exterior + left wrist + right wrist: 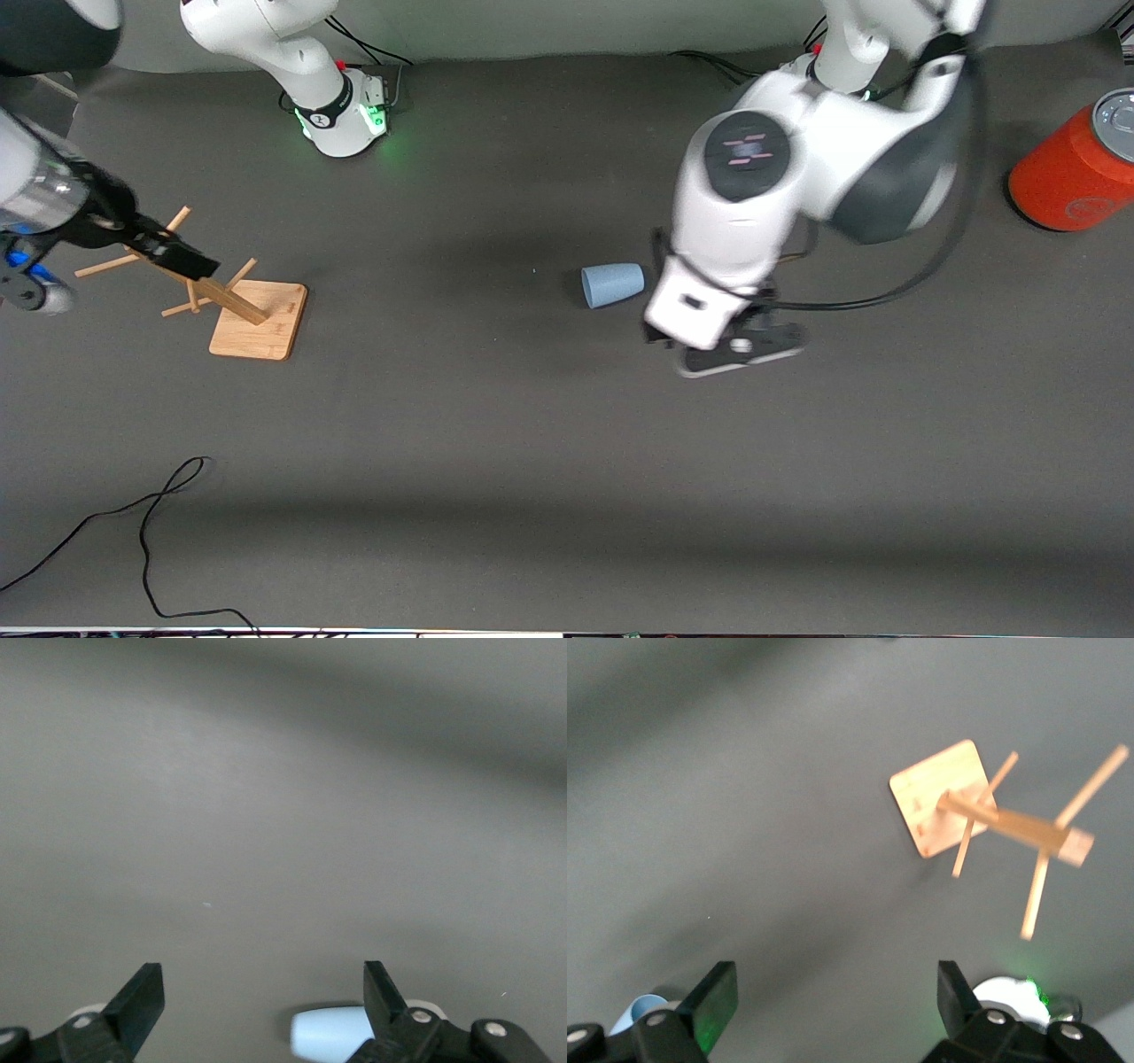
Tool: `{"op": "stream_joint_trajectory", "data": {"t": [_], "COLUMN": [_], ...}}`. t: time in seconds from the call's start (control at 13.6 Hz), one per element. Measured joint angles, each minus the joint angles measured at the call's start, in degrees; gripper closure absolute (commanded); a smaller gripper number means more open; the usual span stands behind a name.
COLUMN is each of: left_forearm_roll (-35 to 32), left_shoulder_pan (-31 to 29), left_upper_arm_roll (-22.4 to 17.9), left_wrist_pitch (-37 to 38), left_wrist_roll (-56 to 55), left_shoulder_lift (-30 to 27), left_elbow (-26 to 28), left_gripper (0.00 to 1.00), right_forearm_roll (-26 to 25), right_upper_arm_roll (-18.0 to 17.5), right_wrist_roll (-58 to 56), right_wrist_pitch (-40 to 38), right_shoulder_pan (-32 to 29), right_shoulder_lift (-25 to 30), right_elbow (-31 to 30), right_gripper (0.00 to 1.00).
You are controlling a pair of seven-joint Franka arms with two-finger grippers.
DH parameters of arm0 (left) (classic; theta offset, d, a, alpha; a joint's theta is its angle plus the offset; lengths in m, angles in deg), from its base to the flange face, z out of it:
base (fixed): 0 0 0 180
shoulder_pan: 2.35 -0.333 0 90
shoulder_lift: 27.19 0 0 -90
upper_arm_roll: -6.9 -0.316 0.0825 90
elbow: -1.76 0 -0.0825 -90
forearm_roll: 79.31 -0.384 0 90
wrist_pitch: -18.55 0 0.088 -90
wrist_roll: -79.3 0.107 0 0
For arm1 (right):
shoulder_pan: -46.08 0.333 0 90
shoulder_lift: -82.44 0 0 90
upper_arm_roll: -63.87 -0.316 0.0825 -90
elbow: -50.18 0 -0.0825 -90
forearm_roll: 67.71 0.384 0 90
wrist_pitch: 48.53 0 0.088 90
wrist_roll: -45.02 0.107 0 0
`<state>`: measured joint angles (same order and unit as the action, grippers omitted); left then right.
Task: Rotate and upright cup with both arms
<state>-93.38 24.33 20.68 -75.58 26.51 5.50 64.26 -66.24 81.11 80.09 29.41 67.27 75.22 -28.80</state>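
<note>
The pale blue cup (611, 284) lies on its side on the dark table, its wide mouth toward the right arm's end. My left gripper (264, 992) is high over the table just beside the cup's narrow base, open, with nothing between its fingers. In the left wrist view the cup (330, 1034) sits close to one fingertip (379, 992). In the front view the left hand (709, 306) covers its own fingers. My right gripper (833, 992) moves open and empty above the wooden rack (257, 319). The cup (640, 1008) also shows small in the right wrist view.
The wooden peg rack (970, 806) stands on a square base toward the right arm's end. An orange-red cylinder with a grey lid (1076, 173) lies at the left arm's end. A black cable (159, 505) trails on the table nearer the camera.
</note>
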Motion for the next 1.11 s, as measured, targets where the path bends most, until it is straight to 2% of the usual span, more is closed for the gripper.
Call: {"op": "stream_joint_trajectory", "data": {"t": [0.15,0.29,0.59,0.81,1.11], "left_forearm_roll": [-3.42,-5.86,-9.75,-11.02,-12.05], "left_shoulder_pan": [5.37,9.39,14.40,16.61,17.27], "left_upper_arm_roll": [-0.05,-0.09,-0.11,-0.15,-0.29], "left_wrist_pitch": [0.10,0.36,1.08,-0.11,-3.25], "left_wrist_roll": [-5.11,-9.17,-11.85,-13.09,-15.10], "left_shoulder_lift": [3.84,6.14,8.89,10.77,15.36], "left_elbow": [-1.84,-1.80,3.96,9.41,10.70], "left_gripper": [0.00,0.00,0.00,0.00,0.04], "right_forearm_roll": [0.00,0.00,-0.08,-1.28,-1.50], "right_upper_arm_roll": [-0.19,-2.86,-8.02,-12.74,-13.76], "right_wrist_roll": [-9.43,-18.50,-31.48,-35.33,-35.49], "right_wrist_pitch": [4.19,7.60,12.60,13.82,14.11], "right_shoulder_pan": [-4.07,-9.43,-16.14,-19.97,-20.00], "right_shoulder_lift": [2.61,4.05,4.51,4.69,4.78], "right_elbow": [-4.96,-8.12,-9.79,-10.12,-10.15], "right_gripper": [0.00,0.00,0.00,0.00,0.00]}}
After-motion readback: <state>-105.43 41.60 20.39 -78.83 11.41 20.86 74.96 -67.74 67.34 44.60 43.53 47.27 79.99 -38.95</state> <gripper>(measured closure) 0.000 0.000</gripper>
